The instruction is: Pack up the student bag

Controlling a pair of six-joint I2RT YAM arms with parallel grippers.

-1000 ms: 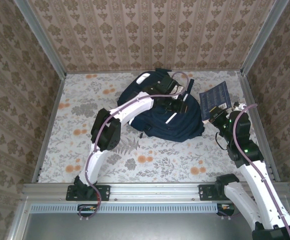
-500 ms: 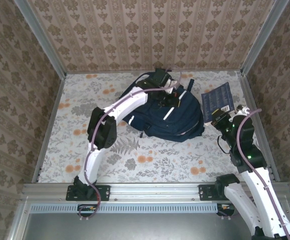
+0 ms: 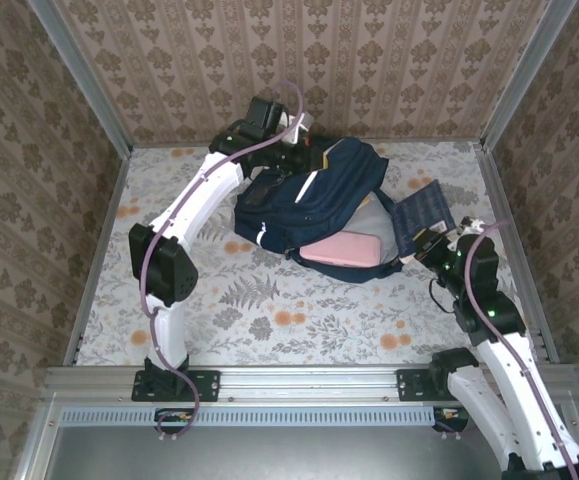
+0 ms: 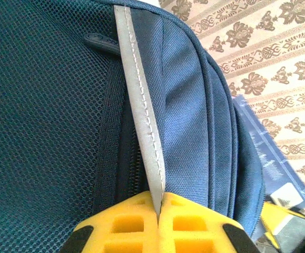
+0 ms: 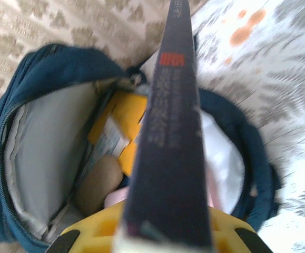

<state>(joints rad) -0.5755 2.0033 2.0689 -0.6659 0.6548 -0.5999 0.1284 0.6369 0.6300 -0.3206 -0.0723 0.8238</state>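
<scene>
Large navy-blue woven-fabric backpack (image 3: pixel 319 195) slumped on the flowered tabletop (image 3: pixel 169 300), its stitched grey-white reflective stripe (image 4: pixel 141 105) pinched between the closed yellow pads of the left gripper (image 4: pixel 158 203), open mesh to the left of them. Mouth agape toward the right gripper (image 5: pixel 165 229), clamped on a thin dark-blue book (image 5: pixel 170 132) seen edge-on and hiding part of the grey lining. Beyond those jaws a pink rounded pouch (image 3: pixel 341 250), plus yellow and tan shapes too blurred to name.

The left arm (image 3: pixel 191 200) and the right arm (image 3: pixel 514 360) are white with black joints. A purple cable (image 3: pixel 146 285) runs along each. The fingers (image 4: pixel 123 224) are yellow. A tiny green light (image 3: pixel 488 312) glows on the right arm.
</scene>
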